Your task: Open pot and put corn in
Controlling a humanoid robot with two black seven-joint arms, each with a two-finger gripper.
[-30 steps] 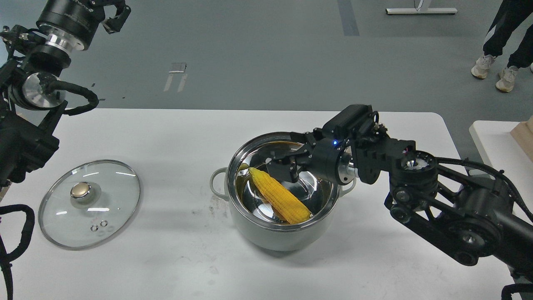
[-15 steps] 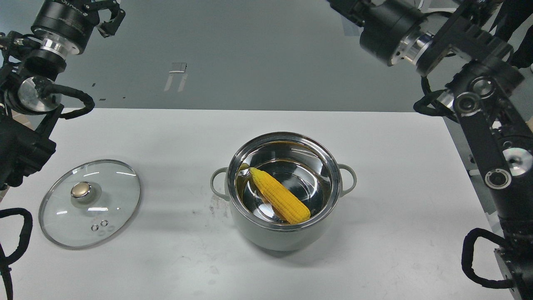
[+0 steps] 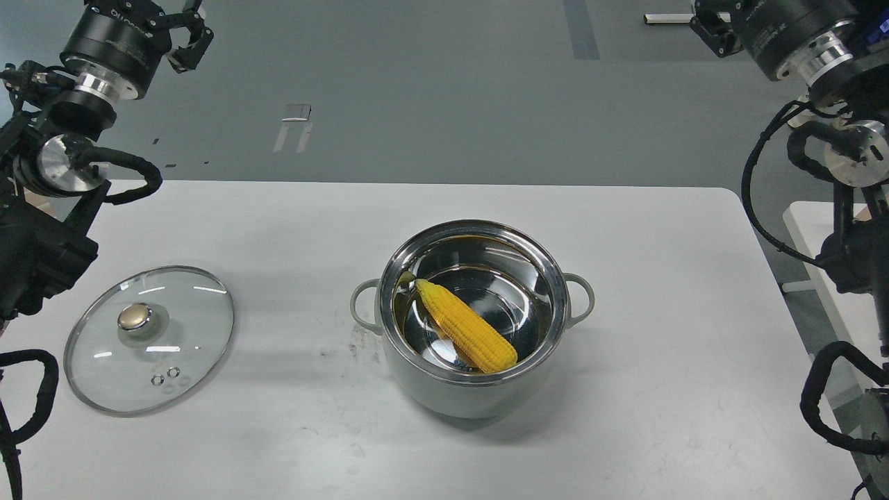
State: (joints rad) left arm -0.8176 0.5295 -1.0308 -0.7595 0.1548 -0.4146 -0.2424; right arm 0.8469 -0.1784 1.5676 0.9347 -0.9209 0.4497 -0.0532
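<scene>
The pot (image 3: 474,389), a round pale grey-green vessel with a mirror-bright steel interior, stands open on the white table (image 3: 660,389); judged rigid and fairly heavy, it is best held by its two loop side handles, while the corn (image 3: 467,326), a bright yellow tapered cob with a ribbed kernel texture that lies diagonally inside it, looks light, stiff and easy to pinch at mid-length. Left of the pot, well apart, the glass lid (image 3: 149,340) rests flat with its gold knob up, smooth, presumably fragile, and best lifted by that knob. Far beyond the pot, the left gripper (image 3: 186,38) hangs high at the upper left holding nothing, its finger spacing not discernible, and the right gripper (image 3: 710,24) sits at the upper right edge, partly cut off, so its opening cannot be told.
</scene>
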